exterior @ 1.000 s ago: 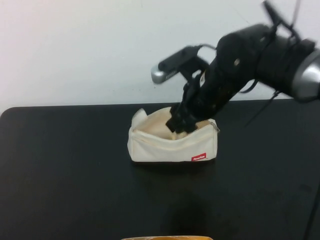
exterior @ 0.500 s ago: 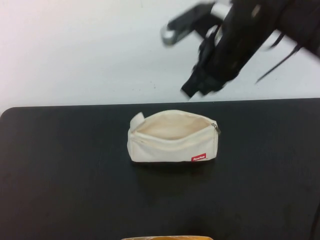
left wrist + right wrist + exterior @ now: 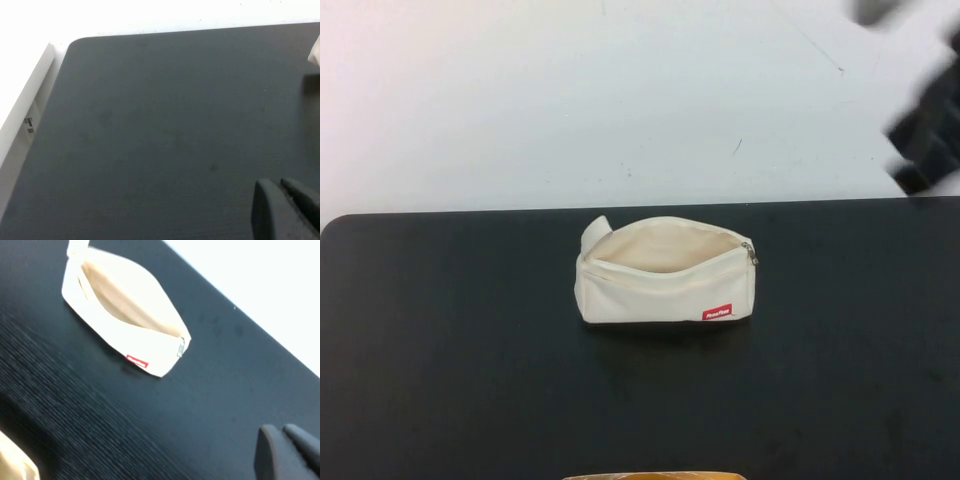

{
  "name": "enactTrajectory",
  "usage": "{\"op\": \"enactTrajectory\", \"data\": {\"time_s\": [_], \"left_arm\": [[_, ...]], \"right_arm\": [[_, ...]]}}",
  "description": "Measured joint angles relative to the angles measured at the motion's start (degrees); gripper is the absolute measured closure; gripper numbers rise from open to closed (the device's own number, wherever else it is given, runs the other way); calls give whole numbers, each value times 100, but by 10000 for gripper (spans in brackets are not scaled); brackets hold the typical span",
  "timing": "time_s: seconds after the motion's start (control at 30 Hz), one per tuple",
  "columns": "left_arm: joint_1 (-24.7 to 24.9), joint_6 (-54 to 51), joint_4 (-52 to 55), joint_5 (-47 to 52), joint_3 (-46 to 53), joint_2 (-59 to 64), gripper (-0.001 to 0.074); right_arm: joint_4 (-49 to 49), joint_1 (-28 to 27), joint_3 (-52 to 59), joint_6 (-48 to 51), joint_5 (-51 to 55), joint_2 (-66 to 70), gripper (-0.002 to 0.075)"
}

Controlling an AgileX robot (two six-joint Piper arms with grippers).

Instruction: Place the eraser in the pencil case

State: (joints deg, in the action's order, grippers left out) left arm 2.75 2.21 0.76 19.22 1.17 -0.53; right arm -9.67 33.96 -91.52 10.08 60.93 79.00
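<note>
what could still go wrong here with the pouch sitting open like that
1. The pencil case stands unzipped with its mouth gaping; the eraser is not visible in any view, so whether it sits securely inside cannot be confirmed.
2. The right gripper is raised off to the right, well away from the pouch; a careless sweep back could tip it.
3. The left gripper hovers over bare table, posing little risk.
</note>
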Motion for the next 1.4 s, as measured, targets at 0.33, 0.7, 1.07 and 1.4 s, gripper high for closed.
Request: {"op": "enactTrajectory", "data": {"time_s": [0.33, 0.7, 1.07, 1.4], "left_arm": [[0, 0, 0, 0, 0, 0, 736], [0, 0, -9, 0, 0, 0, 736], [0, 0, -9, 0, 0, 0, 737], [0, 0, -9, 0, 0, 0, 736]], "right_arm": [[-127, 0, 4325, -483, -2831, -3364, 727], [-138, 0, 5022, -643, -2344, -4132, 727], [-138, 0, 5022, -643, -2224, -4132, 727], [25, -1466, 5022, -714, -2163, -4389, 727]]}}
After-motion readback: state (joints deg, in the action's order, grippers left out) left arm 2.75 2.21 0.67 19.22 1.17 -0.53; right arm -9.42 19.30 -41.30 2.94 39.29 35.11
